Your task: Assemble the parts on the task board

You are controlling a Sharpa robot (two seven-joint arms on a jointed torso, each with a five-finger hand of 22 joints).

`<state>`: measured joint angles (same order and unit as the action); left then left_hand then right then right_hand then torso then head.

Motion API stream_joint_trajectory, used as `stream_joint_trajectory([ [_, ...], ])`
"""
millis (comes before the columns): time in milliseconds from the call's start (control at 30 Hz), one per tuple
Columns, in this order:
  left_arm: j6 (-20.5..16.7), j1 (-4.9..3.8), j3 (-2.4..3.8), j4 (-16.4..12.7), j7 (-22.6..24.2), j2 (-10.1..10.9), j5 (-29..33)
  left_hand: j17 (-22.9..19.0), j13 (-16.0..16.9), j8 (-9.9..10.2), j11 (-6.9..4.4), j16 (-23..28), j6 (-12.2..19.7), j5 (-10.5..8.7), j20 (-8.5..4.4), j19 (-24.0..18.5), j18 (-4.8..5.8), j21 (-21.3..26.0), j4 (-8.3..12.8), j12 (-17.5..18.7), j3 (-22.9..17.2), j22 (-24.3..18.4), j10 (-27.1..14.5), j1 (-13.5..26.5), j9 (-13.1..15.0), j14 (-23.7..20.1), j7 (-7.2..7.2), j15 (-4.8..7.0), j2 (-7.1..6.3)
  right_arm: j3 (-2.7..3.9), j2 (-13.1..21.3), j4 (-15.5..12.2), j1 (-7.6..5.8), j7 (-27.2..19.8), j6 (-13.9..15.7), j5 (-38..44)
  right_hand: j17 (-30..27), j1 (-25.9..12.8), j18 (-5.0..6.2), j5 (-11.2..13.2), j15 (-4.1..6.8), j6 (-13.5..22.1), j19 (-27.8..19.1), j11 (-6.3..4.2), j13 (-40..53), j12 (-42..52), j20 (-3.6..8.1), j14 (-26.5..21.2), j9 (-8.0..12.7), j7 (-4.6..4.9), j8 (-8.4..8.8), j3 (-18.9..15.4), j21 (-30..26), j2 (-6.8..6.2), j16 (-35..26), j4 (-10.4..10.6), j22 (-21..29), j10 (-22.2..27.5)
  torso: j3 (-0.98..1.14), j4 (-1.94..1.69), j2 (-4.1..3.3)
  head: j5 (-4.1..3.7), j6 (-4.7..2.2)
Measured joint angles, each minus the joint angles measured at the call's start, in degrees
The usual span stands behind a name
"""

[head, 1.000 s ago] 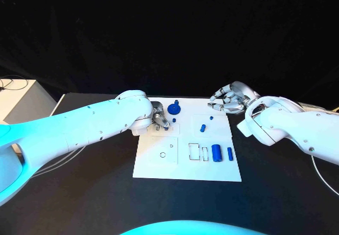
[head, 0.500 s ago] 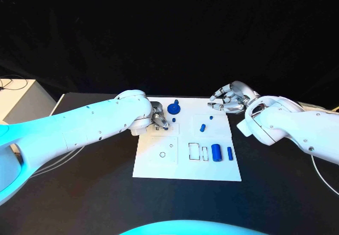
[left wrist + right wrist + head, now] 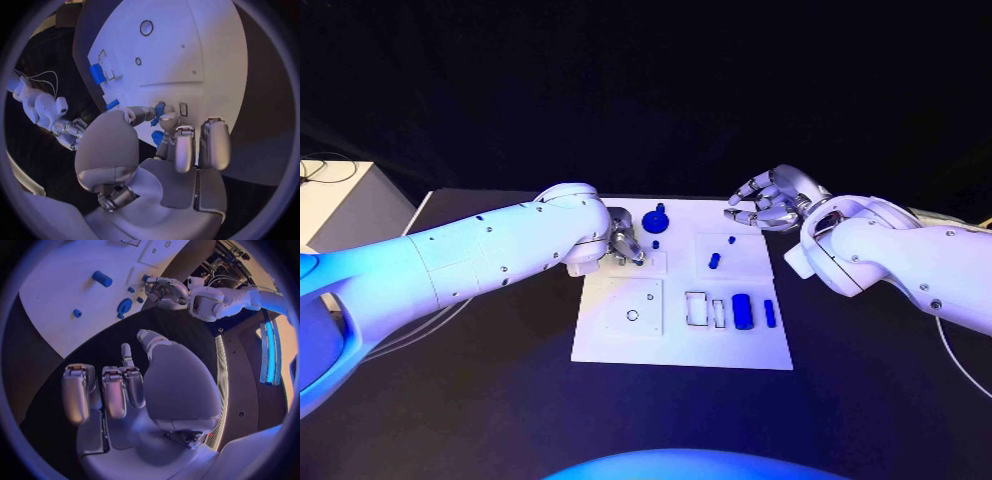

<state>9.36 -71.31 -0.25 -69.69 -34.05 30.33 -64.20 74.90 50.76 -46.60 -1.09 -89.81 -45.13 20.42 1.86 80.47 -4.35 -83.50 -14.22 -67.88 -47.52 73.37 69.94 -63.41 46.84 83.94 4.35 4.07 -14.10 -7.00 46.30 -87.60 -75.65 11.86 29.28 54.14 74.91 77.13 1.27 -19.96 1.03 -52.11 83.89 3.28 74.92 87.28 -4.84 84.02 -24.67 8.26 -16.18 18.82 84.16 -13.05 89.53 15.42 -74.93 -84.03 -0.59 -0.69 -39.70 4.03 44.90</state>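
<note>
White task board (image 3: 678, 335): your left hand (image 3: 626, 243) pinches a small blue peg (image 3: 159, 110), which could slip; right hand (image 3: 764, 205) hovers half-curled, holding nothing.

— The task board (image 3: 678, 335) looks like a smooth, matt white sheet, plastic by the look of it, with thin outlines marked on it.
— And the parts (image 3: 743, 312)?
— Blue, smooth plastic, slightly glossy.
— The counter (image 3: 473, 400)?
— Black and matt, no shine. The backdrop (image 3: 646, 90) behind it looks like dull black cloth.
— The arms?
— Glossy white shells, hard and smooth. The left hand (image 3: 626, 243) and the right hand (image 3: 764, 208) are silvery metal with a satin sheen; the fingers (image 3: 185, 150) end in paler, smooth pads.
</note>
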Motion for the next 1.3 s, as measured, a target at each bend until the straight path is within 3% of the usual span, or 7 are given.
stream_joint_trajectory([
  [667,1.1,-0.07,0.05,0.5,-0.1,-0.3,0.0,0.0,-0.1,-0.1,0.01,0.0,-0.1,-0.11,0.00,0.0,0.00,0.0,0.0,0.0,0.0,0.0,0.0,0.0,0.9,0.0,-0.05,0.00,-0.01,0.00,0.1,-0.1,0.00,0.0,0.0,0.1,0.0,0.0,0.00,0.0,0.00,0.0,0.0,0.00,0.0,0.0,0.00,0.0,0.0,0.00,0.00,0.0,0.0,0.00,0.0,0.0,0.0,0.0,0.08,0.04,-0.03,-0.15,0.31],
  [700,1.2,-0.07,0.05,0.5,-0.1,-0.4,0.0,0.0,-0.1,-0.1,0.00,0.0,-0.1,-0.11,-0.02,0.0,0.00,0.0,0.0,0.0,0.0,0.0,0.0,0.0,3.1,0.0,-0.05,0.00,-0.01,0.00,0.1,-0.1,0.00,0.0,0.0,0.1,0.0,0.0,0.00,0.0,0.00,0.0,0.0,0.00,0.0,0.0,0.00,0.0,0.0,0.00,0.00,0.0,0.0,0.00,0.0,0.0,0.0,0.0,0.08,0.04,-0.02,-0.12,0.34],
  [767,1.5,-0.07,0.05,0.7,-0.2,-0.6,0.0,0.0,-0.1,-0.1,0.01,0.0,-0.1,-0.20,-0.21,0.2,0.00,0.0,0.0,0.0,0.0,0.0,0.0,0.0,4.3,0.0,-0.05,0.00,-0.02,0.00,0.1,-0.1,0.00,0.0,0.0,0.1,0.0,0.0,0.00,0.0,0.00,0.0,0.0,0.00,0.0,0.0,0.00,0.0,0.0,0.00,0.00,0.0,0.0,0.00,0.0,0.0,0.0,0.0,0.08,0.04,-0.02,-0.09,0.36],
  [800,1.7,-0.06,0.04,0.7,-0.3,-0.7,0.0,0.0,-0.1,-0.1,0.00,0.0,-0.1,-0.21,-0.21,0.2,0.00,0.0,0.0,0.0,0.0,0.0,0.0,0.0,6.2,0.0,-0.06,0.00,-0.02,0.00,0.1,-0.1,0.00,0.0,0.0,0.1,0.0,0.0,0.00,0.0,0.00,0.0,0.0,0.00,0.0,0.0,0.00,0.0,0.0,0.00,0.00,0.0,0.0,0.00,0.0,0.0,0.0,0.0,0.08,0.04,-0.01,-0.08,0.36],
  [1000,2.6,-0.18,0.10,1.4,-0.7,-1.3,0.0,0.0,-0.1,-0.2,-0.12,0.0,-0.1,0.01,-0.21,0.2,0.00,0.0,0.0,0.0,0.0,0.0,0.2,0.0,6.3,0.0,-0.07,0.00,-0.03,0.00,0.1,-0.2,0.00,0.0,0.0,0.1,0.0,0.0,0.00,0.0,0.00,0.0,0.0,0.00,0.0,0.0,0.00,0.0,0.0,0.00,0.00,0.0,0.0,0.00,0.0,0.0,0.0,0.0,0.09,0.05,0.02,-0.03,0.42],
  [1100,2.8,-0.22,0.11,1.9,-0.9,-1.7,0.0,0.0,-0.1,-0.2,-0.14,0.0,-0.4,0.01,-0.21,0.2,0.00,0.0,0.0,0.0,0.0,0.0,0.3,0.1,8.8,0.0,-0.20,0.00,-0.12,0.00,0.1,-0.2,0.00,0.0,0.0,0.1,0.0,0.0,0.00,0.0,0.00,0.0,0.0,0.00,0.0,0.0,0.00,0.0,0.0,0.00,0.00,0.0,0.0,0.00,0.0,0.0,0.0,0.0,0.09,0.07,0.02,-0.03,0.40],
  [1300,2.9,-0.31,0.12,2.9,-1.3,-2.6,-0.1,0.0,0.0,-0.6,-0.12,0.0,-1.1,0.01,0.00,0.4,0.00,0.0,0.0,0.0,0.0,0.1,0.5,0.3,9.2,0.0,-0.48,0.00,-0.29,0.00,0.1,-0.2,0.00,0.1,0.0,0.2,0.0,0.0,0.00,0.0,0.00,0.0,0.0,0.00,0.0,0.0,0.00,0.0,0.0,0.00,0.00,0.0,0.0,0.00,0.0,0.0,0.0,0.0,0.07,0.13,-0.04,-0.11,0.31],
])
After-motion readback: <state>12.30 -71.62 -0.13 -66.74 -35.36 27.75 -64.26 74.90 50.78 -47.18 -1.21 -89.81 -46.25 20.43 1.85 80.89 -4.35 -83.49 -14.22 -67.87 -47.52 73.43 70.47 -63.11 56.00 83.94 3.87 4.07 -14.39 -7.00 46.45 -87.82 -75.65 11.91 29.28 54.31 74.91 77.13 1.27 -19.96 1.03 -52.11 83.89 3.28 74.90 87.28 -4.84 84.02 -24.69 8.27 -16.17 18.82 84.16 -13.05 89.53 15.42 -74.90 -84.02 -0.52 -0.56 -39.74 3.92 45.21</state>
